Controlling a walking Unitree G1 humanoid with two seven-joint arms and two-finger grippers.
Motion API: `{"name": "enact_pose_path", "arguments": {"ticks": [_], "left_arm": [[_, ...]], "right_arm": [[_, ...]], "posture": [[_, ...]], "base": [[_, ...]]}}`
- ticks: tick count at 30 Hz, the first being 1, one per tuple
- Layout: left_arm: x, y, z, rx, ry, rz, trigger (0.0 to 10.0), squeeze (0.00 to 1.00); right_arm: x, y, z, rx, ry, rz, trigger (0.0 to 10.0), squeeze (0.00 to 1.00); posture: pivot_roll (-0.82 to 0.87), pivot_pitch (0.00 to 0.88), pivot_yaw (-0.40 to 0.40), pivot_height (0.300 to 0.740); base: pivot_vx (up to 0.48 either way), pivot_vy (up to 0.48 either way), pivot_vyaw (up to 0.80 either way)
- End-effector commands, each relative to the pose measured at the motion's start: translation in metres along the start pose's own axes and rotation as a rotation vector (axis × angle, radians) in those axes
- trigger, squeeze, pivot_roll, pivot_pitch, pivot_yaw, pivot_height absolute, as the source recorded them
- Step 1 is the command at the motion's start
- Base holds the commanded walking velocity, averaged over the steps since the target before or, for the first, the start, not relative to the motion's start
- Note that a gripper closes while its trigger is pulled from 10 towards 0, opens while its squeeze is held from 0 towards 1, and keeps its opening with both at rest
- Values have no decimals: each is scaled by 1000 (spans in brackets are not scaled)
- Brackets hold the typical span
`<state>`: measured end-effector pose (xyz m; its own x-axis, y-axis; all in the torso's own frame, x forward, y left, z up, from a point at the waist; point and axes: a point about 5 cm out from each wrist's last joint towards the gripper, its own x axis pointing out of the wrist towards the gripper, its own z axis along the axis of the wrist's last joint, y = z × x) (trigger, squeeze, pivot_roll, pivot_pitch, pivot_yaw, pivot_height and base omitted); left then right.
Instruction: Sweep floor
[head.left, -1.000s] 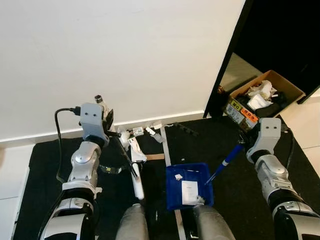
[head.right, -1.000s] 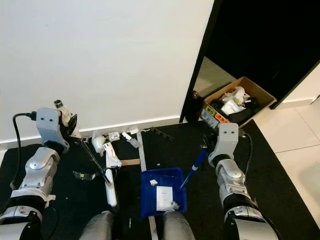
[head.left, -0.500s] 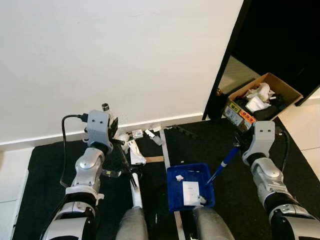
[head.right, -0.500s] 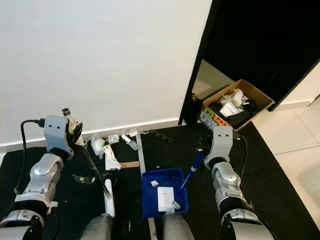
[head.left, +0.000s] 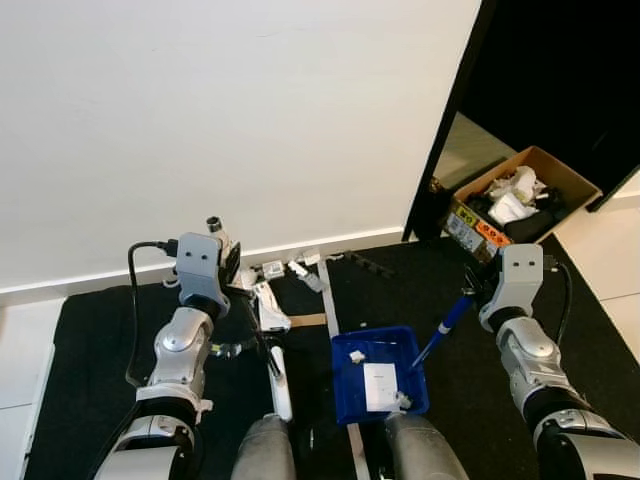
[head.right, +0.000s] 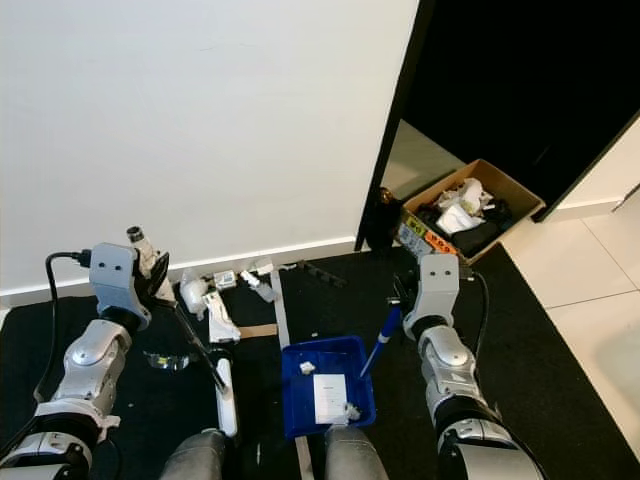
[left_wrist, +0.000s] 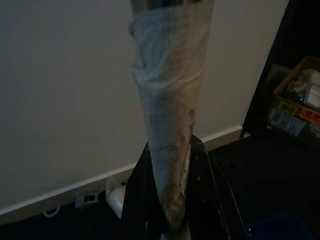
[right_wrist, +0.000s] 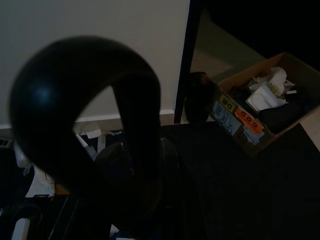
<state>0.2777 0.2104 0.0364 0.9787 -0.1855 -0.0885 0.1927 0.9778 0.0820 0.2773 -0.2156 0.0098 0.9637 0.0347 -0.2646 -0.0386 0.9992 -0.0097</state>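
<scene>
While the left hand (head.left: 228, 272) grips the broom handle (head.left: 250, 320), its white broom head (head.left: 279, 375) lies on the black mat below it. Right hand (head.left: 478, 292) clamps the blue dustpan handle (head.left: 440, 330); the blue dustpan (head.left: 380, 372) sits below-left, holding paper scraps (head.left: 379, 383).
</scene>
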Motion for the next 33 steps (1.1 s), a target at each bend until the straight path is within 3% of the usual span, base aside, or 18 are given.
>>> {"name": "enact_pose_path", "arguments": {"ticks": [1,8,33], "left_arm": [[-3,-4,-4,-36,-1,6,10000,0],[-6,-4,-8,-43,8,8,10000,0],[-8,-2,-11,-59,9,34,10000,0]], "right_arm": [[-1,4,0,2,-19,11,10000,0],[0,8,-2,6,-17,22,10000,0],[-5,3,-8,50,-7,-20,10000,0]], "posture": [[44,0,-14,740],[46,0,-14,740],[44,0,-12,740]], "base": [[0,0,0],[0,0,0],[0,0,0]]}}
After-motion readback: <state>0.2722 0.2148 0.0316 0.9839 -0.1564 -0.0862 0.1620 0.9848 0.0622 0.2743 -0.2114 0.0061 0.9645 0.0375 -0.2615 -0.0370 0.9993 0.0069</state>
